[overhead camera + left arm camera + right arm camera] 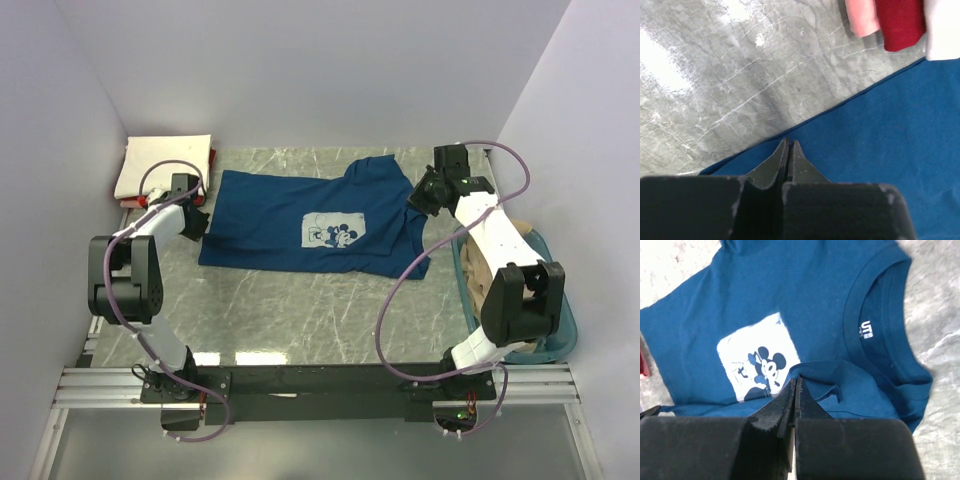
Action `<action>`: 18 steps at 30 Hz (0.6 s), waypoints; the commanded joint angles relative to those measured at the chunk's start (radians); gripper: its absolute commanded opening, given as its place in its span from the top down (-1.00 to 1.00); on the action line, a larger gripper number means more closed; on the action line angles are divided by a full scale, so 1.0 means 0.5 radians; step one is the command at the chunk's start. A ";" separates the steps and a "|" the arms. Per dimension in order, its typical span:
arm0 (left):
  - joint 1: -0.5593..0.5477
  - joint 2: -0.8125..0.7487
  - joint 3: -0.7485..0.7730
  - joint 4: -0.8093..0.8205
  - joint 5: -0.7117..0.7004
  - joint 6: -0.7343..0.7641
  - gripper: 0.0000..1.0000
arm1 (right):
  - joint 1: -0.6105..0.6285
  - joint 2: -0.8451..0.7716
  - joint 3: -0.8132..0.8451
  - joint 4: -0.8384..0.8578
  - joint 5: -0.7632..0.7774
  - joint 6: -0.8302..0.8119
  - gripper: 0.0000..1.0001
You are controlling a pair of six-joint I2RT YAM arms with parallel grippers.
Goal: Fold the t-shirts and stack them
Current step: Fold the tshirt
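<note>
A dark blue t-shirt (280, 215) with a pale square cartoon print (333, 230) lies spread flat in the middle of the table. My left gripper (193, 222) is shut, its tips (789, 143) right at the shirt's left edge (880, 130); no cloth shows between them. At the shirt's right end, my right gripper (421, 194) is shut on a raised fold of blue cloth (835, 377) near the collar (880, 325). Folded tees sit stacked at the back left, cream (165, 163) on top, with red (900, 22) and pink (862, 17) beneath.
A teal plastic tub (568, 322) stands at the right edge under the right arm, with tan cloth (483, 277) in it. Grey marble tabletop (300, 315) shows in front of the shirt. White walls close in the left, back and right sides.
</note>
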 commanded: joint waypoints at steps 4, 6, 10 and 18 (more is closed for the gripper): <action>-0.001 0.067 0.146 -0.035 0.006 0.014 0.99 | -0.094 0.057 0.110 0.061 0.021 -0.063 1.00; -0.001 0.082 0.164 -0.041 0.000 0.011 0.99 | -0.104 0.063 0.076 0.080 -0.001 -0.066 1.00; -0.001 0.110 0.219 -0.038 0.006 0.017 0.99 | -0.113 0.066 0.030 0.117 -0.001 -0.069 1.00; -0.075 0.187 0.339 -0.084 0.013 0.035 0.99 | -0.174 0.072 -0.044 0.166 -0.038 -0.069 1.00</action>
